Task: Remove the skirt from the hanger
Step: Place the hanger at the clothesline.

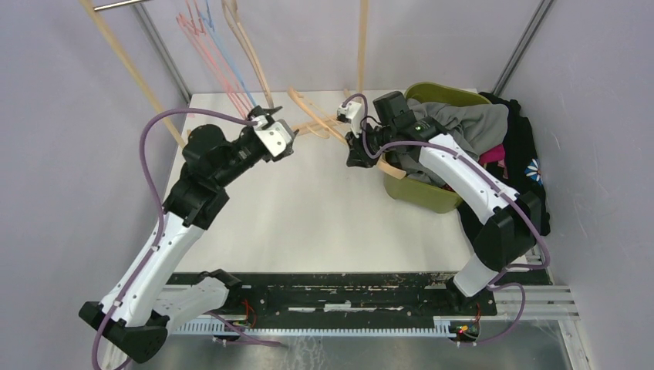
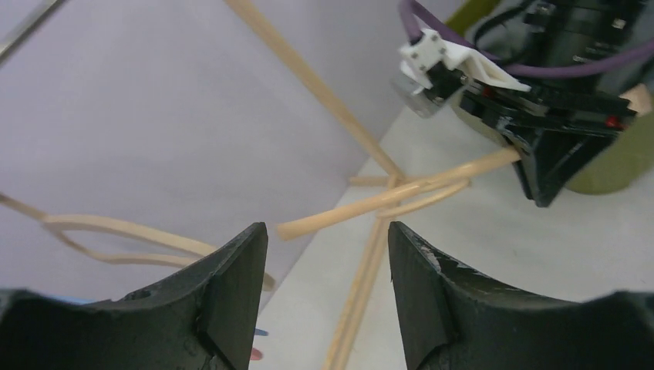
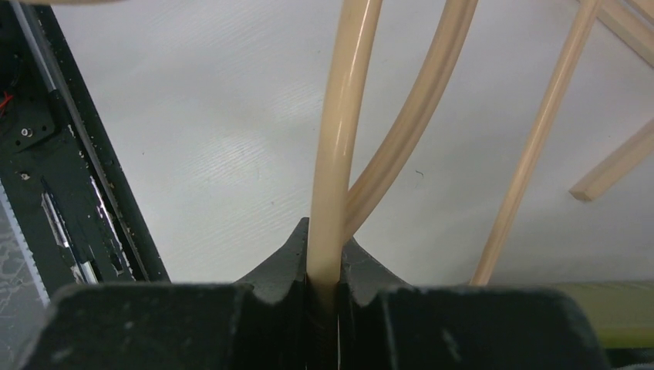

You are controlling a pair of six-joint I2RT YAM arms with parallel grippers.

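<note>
Wooden hanger (image 3: 339, 139), clenched by the right gripper (image 3: 324, 266) above the middle of the tabletop, carries no visible skirt, judged among the clothes (image 1: 478, 123) in the basket (image 1: 416, 196) at the right edge; hold steady and move the released left gripper (image 2: 328, 235) clear.

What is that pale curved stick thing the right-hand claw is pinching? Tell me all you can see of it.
It is a hanger: pale beige, smooth and slightly glossy; I cannot tell whether it is wood or plastic. It has a thick rounded bar, and a thinner curved bar runs beside it. The right gripper is shut on the thick bar, holding it over the white table. No cloth hangs on it. The open left gripper is clear of it.
</note>
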